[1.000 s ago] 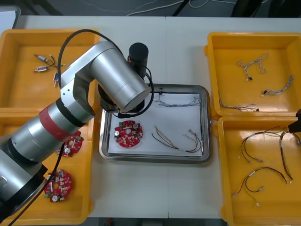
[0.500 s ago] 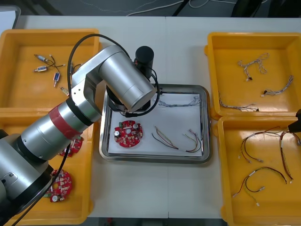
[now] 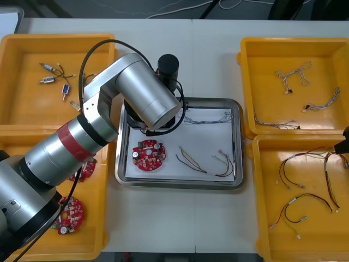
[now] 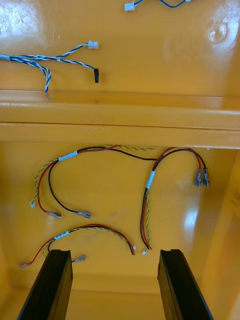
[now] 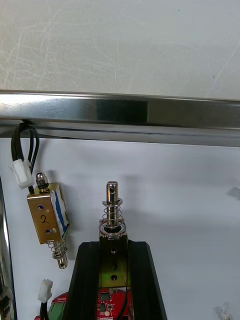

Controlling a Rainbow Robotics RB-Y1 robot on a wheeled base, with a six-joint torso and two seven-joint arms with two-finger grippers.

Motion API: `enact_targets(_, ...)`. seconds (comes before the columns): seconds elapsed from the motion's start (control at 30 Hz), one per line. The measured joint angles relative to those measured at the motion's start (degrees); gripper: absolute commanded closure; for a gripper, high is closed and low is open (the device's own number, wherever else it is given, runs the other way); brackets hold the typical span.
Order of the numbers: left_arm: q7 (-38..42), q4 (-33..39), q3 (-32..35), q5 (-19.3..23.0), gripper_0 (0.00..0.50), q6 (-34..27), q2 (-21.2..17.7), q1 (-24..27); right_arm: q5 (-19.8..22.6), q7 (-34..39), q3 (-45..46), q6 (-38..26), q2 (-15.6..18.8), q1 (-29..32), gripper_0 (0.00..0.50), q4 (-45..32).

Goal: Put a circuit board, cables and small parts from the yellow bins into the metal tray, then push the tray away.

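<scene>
Tray (image 3: pixel 180 185) between side bins (image 3: pixel 27 103), circuit board (image 3: pixel 148 154) inside, cables (image 3: pixel 192 162) to its right, small metal part (image 5: pixel 47 217) behind it

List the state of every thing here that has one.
Left gripper: fingers shut on a small metal part, over the metal tray.
Right gripper: fingers open, empty, over the near right yellow bin.
Metal tray: white inside, between the bins, not yet pushed away.
Circuit board: lying flat in the tray.
Second small metal part: lying loose in the tray.

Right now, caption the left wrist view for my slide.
Left claw shut on a small metal part over the white floor of the metal tray, beside a second small metal part.
</scene>
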State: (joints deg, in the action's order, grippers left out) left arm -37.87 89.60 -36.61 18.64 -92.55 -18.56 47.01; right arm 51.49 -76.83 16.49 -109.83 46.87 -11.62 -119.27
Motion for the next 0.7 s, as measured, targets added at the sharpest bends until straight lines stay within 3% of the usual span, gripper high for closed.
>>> enact_targets(0.03,0.0,0.0,0.0,0.0,0.366,0.0,0.0,0.0,0.0,0.0,0.0,0.0,0.0,0.0,0.000,0.0)
enact_targets(0.13,0.0,0.0,0.0,-0.2,0.227,0.0,0.0,0.0,0.0,0.0,0.0,0.0,0.0,0.0,0.000,0.0)
enact_targets(0.17,0.0,0.0,0.0,-0.3,0.205,0.0,0.0,0.0,0.0,0.0,0.0,0.0,0.0,0.0,0.000,0.0)
enact_targets(0.23,0.0,0.0,-0.1,-0.6,0.058,0.0,0.0,0.0,0.0,0.0,0.0,0.0,0.0,0.0,0.000,0.0)
enact_targets(0.3,0.0,0.0,-0.2,-0.8,0.000,0.0,0.0,0.0,0.0,0.0,0.0,0.0,0.0,0.0,0.000,0.0)
enact_targets(0.7,0.0,0.0,-0.6,-1.1,0.000,-0.4,0.0,0.0,0.0,0.0,0.0,0.0,0.0,0.0,0.000,0.0)
